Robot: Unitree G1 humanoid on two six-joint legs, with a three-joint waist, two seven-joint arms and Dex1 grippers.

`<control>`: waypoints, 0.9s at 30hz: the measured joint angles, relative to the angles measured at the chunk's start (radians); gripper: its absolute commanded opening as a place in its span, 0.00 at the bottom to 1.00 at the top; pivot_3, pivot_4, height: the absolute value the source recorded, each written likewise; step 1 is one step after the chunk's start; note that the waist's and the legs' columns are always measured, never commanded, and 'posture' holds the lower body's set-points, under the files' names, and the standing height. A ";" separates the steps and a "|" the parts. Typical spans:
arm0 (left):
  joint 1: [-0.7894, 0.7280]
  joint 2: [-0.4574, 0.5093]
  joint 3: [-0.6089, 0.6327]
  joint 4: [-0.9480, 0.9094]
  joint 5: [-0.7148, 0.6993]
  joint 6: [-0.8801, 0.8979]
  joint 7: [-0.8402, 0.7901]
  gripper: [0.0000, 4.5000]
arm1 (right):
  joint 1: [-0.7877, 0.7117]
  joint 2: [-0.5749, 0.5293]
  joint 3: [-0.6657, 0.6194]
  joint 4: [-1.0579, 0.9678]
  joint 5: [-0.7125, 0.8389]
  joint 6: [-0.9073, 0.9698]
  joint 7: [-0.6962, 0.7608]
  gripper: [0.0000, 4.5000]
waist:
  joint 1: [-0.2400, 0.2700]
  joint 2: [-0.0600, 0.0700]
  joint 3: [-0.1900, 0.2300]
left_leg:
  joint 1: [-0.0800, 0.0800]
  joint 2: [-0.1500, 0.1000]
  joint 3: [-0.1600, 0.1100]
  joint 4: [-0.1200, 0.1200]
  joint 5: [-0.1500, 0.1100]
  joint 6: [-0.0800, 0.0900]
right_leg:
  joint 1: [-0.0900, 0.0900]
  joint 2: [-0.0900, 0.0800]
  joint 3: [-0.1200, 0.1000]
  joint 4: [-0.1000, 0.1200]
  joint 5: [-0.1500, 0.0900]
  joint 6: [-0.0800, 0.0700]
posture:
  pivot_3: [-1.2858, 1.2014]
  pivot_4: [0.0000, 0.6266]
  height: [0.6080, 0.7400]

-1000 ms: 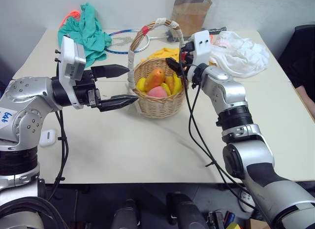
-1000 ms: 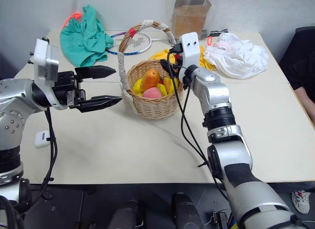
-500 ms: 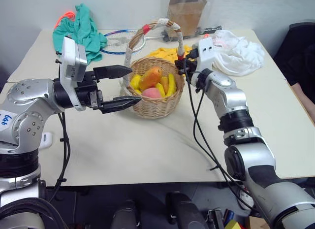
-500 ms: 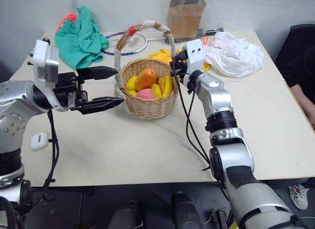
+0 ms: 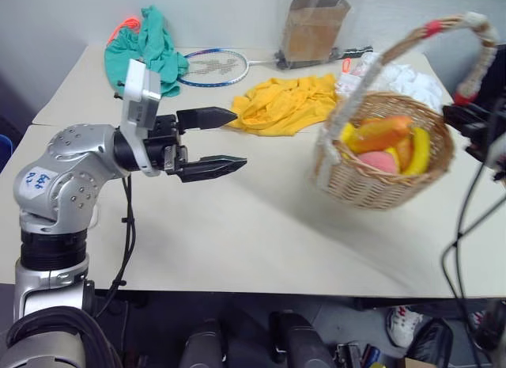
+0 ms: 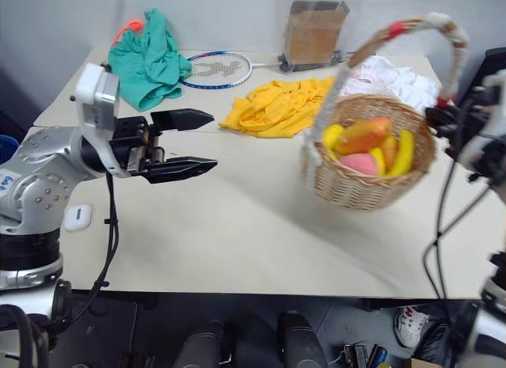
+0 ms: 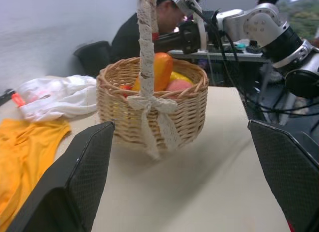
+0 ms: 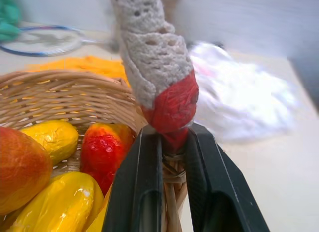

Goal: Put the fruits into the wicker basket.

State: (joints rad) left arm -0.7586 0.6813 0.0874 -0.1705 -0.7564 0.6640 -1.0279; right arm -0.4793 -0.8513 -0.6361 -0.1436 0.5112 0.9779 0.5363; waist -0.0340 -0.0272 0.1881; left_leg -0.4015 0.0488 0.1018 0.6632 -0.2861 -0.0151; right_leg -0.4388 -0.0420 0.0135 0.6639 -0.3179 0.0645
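Left of the wicker basket (image 6: 370, 158), the left gripper (image 6: 195, 142) hangs spread wide, holding nothing. The mango (image 6: 364, 134) and peach (image 6: 358, 164) lie inside the basket. At its right side, the right gripper (image 8: 172, 142) clamps the handle's base; the basket seems lifted, though blurred.

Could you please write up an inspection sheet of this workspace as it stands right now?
Surface: beige table, two tops joined.
Job's things: mango and peach in the wicker basket, with bananas.
Clutter: yellow cloth, green cloth, white cloth, racket, cardboard box, white case.
Grippers: left claw open, empty; right claw shut on the basket handle's base.
Cables: black, along both arms.
Surroundings: person seated behind, in the left wrist view.
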 measured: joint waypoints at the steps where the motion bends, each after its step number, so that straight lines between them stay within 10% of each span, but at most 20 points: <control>1: -0.007 -0.006 -0.009 0.012 0.004 -0.006 -0.008 1.00 | 0.026 0.001 -0.024 0.000 0.002 0.009 -0.009 0.06 | -0.002 0.000 0.000 | 0.001 0.000 0.000 0.000 0.000 0.000 | 0.000 0.001 0.002 0.001 0.000 0.000 | 0.52 0.24 1.00; 5: -0.021 -0.020 -0.027 0.038 0.020 -0.024 -0.031 1.00 | 0.088 0.053 -0.076 0.002 0.001 0.003 -0.062 0.06 | -0.005 0.001 0.000 | 0.003 0.000 0.000 -0.001 0.000 -0.001 | 0.000 0.003 0.007 0.002 0.000 0.001 | 0.52 0.24 1.00; 17: -0.048 -0.040 -0.049 0.127 0.058 -0.046 -0.096 1.00 | 0.429 0.017 -0.273 -0.147 0.130 0.003 0.072 0.99 | 0.023 0.001 0.000 | 0.004 -0.002 0.003 -0.001 -0.001 0.002 | 0.002 0.008 0.012 -0.002 0.002 0.004 | 0.52 0.24 1.00; 27: -0.100 -0.018 -0.044 0.254 0.078 -0.077 -0.176 1.00 | 0.902 -0.283 -0.716 0.083 0.136 0.023 0.612 0.99 | 0.016 -0.001 0.000 | 0.017 -0.001 0.008 -0.001 -0.009 0.011 | 0.015 0.014 0.019 -0.009 0.003 0.007 | 0.52 0.24 1.00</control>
State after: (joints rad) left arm -0.8587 0.6632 0.0429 0.0830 -0.6783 0.5867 -1.2040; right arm 0.4229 -1.1343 -1.3524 -0.0606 0.6477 1.0011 1.1482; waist -0.0185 -0.0286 0.1879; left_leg -0.3850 0.0478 0.1097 0.6620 -0.2953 -0.0043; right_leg -0.4241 -0.0276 0.0321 0.6550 -0.3147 0.0714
